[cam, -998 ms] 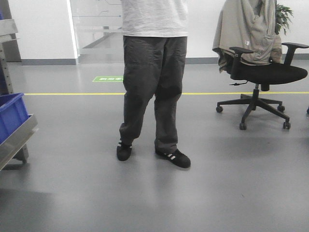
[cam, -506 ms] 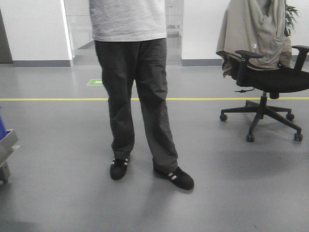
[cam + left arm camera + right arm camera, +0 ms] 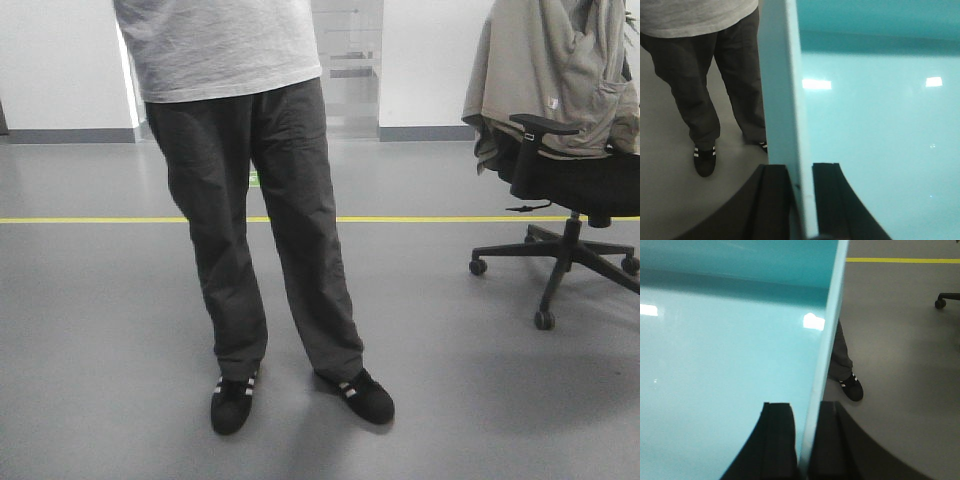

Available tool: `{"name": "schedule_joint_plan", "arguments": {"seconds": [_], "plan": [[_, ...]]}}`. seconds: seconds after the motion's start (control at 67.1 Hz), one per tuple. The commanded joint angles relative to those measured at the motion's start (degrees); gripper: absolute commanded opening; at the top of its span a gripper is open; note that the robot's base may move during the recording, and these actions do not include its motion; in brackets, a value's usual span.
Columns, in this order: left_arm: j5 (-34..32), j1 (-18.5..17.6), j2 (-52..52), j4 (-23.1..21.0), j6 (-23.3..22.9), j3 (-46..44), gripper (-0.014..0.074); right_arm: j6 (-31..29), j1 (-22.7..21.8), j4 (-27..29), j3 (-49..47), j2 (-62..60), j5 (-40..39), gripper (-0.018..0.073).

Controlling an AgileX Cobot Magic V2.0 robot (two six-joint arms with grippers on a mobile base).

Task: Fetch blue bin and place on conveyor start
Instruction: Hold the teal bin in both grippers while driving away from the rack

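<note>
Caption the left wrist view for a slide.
Left gripper clamped on the wall of the light turquoise plastic bin, a person in dark trousers standing beyond.

Pinched by right hand [image 3: 806, 412]: blue bin [image 3: 730, 350] wall.

Bright, even overhead light in the front view, a touch washed out, with soft shadows pooling on the floor [image 3: 100, 350] under the chair [image 3: 575, 190] and the person [image 3: 250, 200]. In both wrist views, white glare patches sit on the blue bin [image 3: 880, 140]; its far wall is shaded and its near rim blurred.
</note>
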Motion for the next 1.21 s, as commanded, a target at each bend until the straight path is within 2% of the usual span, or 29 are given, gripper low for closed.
{"name": "schedule_joint_plan", "arguments": {"seconds": [0.0, 0.313, 0.491, 1.191], "plan": [[-2.8, 0.1, -0.7, 0.6, 0.4, -0.4, -0.0111, -1.3, -0.5, -1.9, -0.4, -0.7, -1.3, -0.0152], [-2.9, 0.1, -0.7, 1.2, 0.4, -0.4, -0.0111, -1.3, -0.5, -1.9, -0.4, -0.7, -1.3, -0.0152], [-2.9, 0.1, -0.7, 4.3, 0.4, -0.4, -0.0111, -1.3, -0.5, -1.9, -0.4, -0.7, -1.3, -0.0152], [-2.9, 0.1, -0.7, 4.3, 0.4, -0.4, -0.0111, -1.3, -0.5, -2.0, -0.4, -0.7, -1.5, -0.0152]]}}
